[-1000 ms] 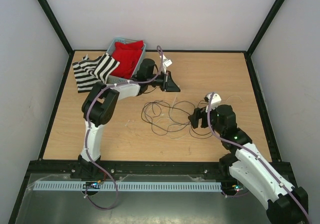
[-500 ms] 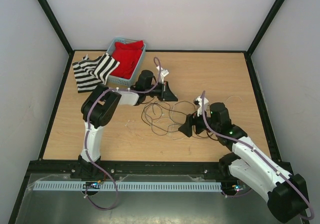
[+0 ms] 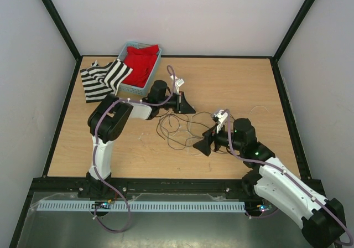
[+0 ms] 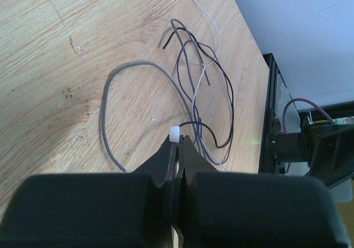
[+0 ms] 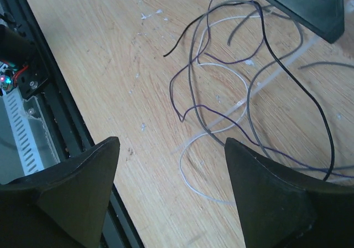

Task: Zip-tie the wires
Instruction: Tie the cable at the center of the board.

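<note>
The wires (image 3: 181,129) lie in loose dark and pale loops on the wooden table between my two grippers. They also show in the left wrist view (image 4: 191,76) and the right wrist view (image 5: 254,71). My left gripper (image 3: 186,105) (image 4: 178,140) is shut on the zip tie, whose white head (image 4: 175,133) pokes out at the fingertips, just behind the loops. My right gripper (image 3: 202,145) (image 5: 172,144) is open and empty, low over the near side of the wires. A pale straight strip (image 5: 238,108) lies under the loops; I cannot tell whether it belongs to the tie.
A blue basket (image 3: 123,54) holding red cloth stands at the back left, with a black-and-white striped cloth (image 3: 102,77) beside it. The black frame rail (image 5: 33,65) runs along the table's near edge. My right arm (image 4: 323,143) shows beyond the wires.
My left gripper has come nearer and lower, up to the wires. My right gripper has moved left and nearer, along the near side of the loops.
</note>
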Robot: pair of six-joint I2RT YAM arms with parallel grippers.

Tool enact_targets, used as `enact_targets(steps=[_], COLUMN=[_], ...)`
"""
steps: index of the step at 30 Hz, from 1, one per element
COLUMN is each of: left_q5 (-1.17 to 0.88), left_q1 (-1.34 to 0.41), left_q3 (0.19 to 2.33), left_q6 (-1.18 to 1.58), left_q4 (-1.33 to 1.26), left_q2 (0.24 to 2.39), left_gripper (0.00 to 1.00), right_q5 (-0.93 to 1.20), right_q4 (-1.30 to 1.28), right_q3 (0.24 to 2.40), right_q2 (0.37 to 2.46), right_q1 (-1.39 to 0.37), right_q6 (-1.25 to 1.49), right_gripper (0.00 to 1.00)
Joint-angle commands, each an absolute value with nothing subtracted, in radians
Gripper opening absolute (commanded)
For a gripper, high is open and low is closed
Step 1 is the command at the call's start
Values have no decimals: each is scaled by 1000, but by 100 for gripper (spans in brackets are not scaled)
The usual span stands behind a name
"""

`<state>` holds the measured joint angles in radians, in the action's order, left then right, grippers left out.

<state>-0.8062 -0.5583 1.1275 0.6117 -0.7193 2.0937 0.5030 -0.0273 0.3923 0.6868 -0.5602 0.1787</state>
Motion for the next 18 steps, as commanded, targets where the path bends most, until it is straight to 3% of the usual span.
enact_targets(steps=[1, 13, 18], left_q5=[-840, -850, -851], left_q1=[-563, -563, -561], left_q3=[1099, 1064, 1037], left_q6=[610, 635, 637], left_q4=[-763, -763, -761], left_q2=[2041, 2027, 2009], left_gripper=[0, 0, 0], right_q5=[515, 378, 437], right_q4=[145, 106, 83], right_q3=[359, 403, 436], right_q2=[708, 898, 985], right_q1=[-596, -744, -748], right_q6=[165, 179, 219], right_gripper=[87, 74, 69])
